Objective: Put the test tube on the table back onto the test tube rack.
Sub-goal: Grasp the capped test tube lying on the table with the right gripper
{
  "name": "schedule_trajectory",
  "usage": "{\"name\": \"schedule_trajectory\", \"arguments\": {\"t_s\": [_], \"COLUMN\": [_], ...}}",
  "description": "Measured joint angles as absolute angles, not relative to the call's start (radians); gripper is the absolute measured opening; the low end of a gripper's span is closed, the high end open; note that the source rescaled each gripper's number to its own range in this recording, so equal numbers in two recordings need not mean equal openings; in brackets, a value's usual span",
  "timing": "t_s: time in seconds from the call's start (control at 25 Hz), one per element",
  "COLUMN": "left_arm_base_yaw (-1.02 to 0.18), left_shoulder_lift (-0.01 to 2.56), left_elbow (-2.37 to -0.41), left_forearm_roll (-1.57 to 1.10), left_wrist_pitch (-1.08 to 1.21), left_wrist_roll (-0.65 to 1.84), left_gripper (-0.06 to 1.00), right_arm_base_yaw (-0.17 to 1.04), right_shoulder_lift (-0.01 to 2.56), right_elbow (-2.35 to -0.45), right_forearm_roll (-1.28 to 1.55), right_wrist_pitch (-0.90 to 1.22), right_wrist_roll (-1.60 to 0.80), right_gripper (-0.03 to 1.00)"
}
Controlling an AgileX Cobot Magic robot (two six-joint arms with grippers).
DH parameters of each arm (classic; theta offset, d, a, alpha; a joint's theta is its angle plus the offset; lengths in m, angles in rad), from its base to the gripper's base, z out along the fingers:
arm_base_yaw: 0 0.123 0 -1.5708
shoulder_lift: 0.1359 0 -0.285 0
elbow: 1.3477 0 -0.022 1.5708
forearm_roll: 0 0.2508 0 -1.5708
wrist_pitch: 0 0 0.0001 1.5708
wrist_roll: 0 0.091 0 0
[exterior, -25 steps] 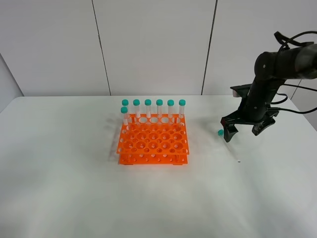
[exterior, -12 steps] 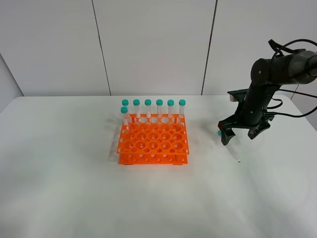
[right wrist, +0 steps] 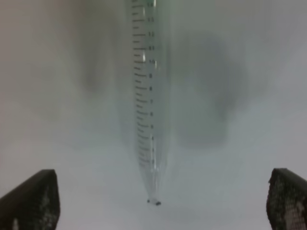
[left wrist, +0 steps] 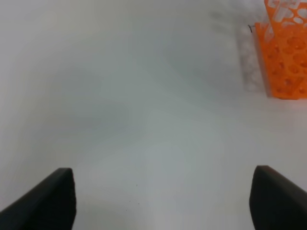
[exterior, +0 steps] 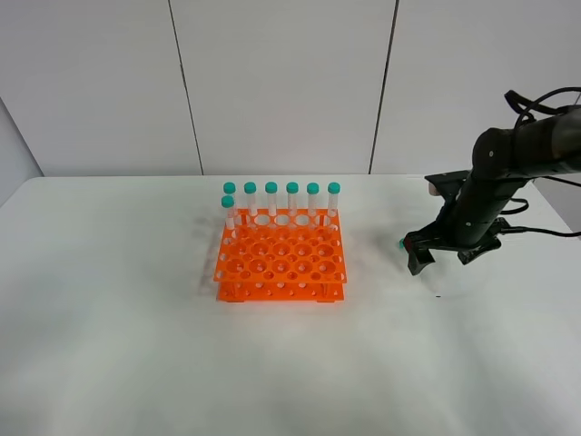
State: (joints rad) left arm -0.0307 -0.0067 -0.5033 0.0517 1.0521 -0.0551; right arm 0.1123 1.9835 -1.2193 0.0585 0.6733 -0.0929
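The test tube [exterior: 402, 243] lies on the white table [exterior: 136, 363] to the right of the rack; only its teal cap and faint clear body show. My right gripper [exterior: 445, 258] is open, low over it, with a finger on each side. In the right wrist view the tube [right wrist: 146, 96] with printed graduations lies between the two dark fingertips [right wrist: 29, 201], tapered tip toward the camera; the right gripper [right wrist: 158, 200] holds nothing. The orange test tube rack [exterior: 280, 259] stands mid-table with several teal-capped tubes [exterior: 281, 200] along its back rows. My left gripper [left wrist: 161, 199] is open and empty over bare table.
The rack's corner [left wrist: 285, 62] shows at the edge of the left wrist view. The left arm is out of the exterior view. A grey panelled wall [exterior: 272, 82] runs behind the table. Cables [exterior: 545, 95] hang off the right arm.
The right arm has come down and shifted slightly right, bringing its open gripper lower around the lying tube. The tube and rack have not moved.
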Motion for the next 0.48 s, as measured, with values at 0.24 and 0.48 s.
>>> {"name": "schedule_trajectory", "arguments": {"t_s": [0.24,0.48], "left_arm_base_yaw": [-0.031,-0.031], "left_shoulder_lift": [-0.007,-0.007], "left_elbow": [-0.503,-0.503], "left_forearm_roll": [0.052,0.052], "left_wrist_pitch": [1.052,1.052], "left_wrist_roll": [-0.055,-0.055], "left_gripper": [1.00,1.00], "right_arm_base_yaw": [0.112,0.112], "right_shoulder_lift": [1.994,2.029], "right_elbow": [-1.227,-1.299], "right_forearm_roll": [0.094,0.098], "right_wrist_pitch": [0.644,0.727], "right_wrist_roll": [-0.111,-0.087], "right_gripper": [0.94,0.94]}}
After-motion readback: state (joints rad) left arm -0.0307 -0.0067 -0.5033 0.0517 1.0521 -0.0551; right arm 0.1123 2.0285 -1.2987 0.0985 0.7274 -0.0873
